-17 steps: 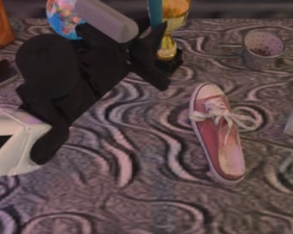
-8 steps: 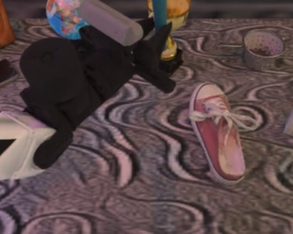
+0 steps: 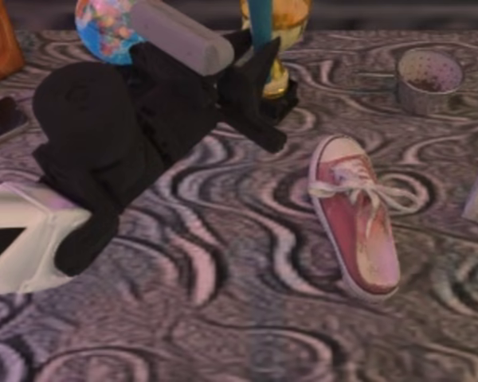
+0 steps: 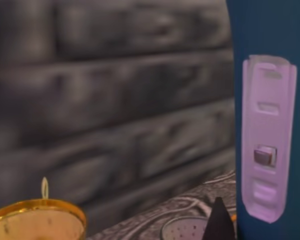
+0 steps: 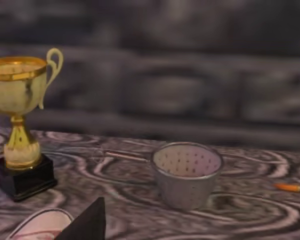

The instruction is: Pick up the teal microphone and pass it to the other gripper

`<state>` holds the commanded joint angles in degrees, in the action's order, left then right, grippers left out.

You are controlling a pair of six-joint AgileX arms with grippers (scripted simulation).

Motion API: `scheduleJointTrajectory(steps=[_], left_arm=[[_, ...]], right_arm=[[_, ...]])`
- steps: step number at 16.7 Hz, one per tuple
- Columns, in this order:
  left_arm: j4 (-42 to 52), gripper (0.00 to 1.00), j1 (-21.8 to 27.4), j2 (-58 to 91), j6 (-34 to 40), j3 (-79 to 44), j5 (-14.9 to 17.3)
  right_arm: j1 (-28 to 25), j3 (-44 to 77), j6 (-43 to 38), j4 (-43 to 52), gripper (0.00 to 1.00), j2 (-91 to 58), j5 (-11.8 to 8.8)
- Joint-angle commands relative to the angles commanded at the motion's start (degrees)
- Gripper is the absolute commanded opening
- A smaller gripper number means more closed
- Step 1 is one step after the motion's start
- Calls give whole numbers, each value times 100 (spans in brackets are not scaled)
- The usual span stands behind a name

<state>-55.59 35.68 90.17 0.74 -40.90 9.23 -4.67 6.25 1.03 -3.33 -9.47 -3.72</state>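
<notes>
Little change is seen against the frame half a second back: the left gripper (image 3: 259,76) is held at nearly the same spot near the far edge of the table (image 3: 223,318), while over the full second it has been carried slightly to the right and the teal microphone (image 3: 260,21) with it. The microphone's smooth, tapered teal handle is clamped upright between the black fingers, lifted in front of the gold trophy (image 3: 280,48). In the left wrist view the handle (image 4: 270,100) is shown close up, with a pale rectangular switch panel set into it. The trophy's glossy cup is mounted on a black square base. The table is covered by a swirling grey and purple pattern. A pink canvas shoe (image 3: 354,215) with white laces lies right of centre, unmoved, and a perforated metal cup (image 3: 429,78) stands at the far right. A colourful globe (image 3: 103,30) is partly hidden behind the left arm. Only a dark finger tip of the right gripper (image 5: 85,222) is shown, so its state cannot be told.
</notes>
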Motion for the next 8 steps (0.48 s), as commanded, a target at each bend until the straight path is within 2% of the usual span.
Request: scheduleJointTrajectory(steps=[8], left_arm=[[0, 0, 0, 0, 0, 0, 0]], right_arm=[[-1418, 2260, 145, -1363, 100, -3639, -1122]])
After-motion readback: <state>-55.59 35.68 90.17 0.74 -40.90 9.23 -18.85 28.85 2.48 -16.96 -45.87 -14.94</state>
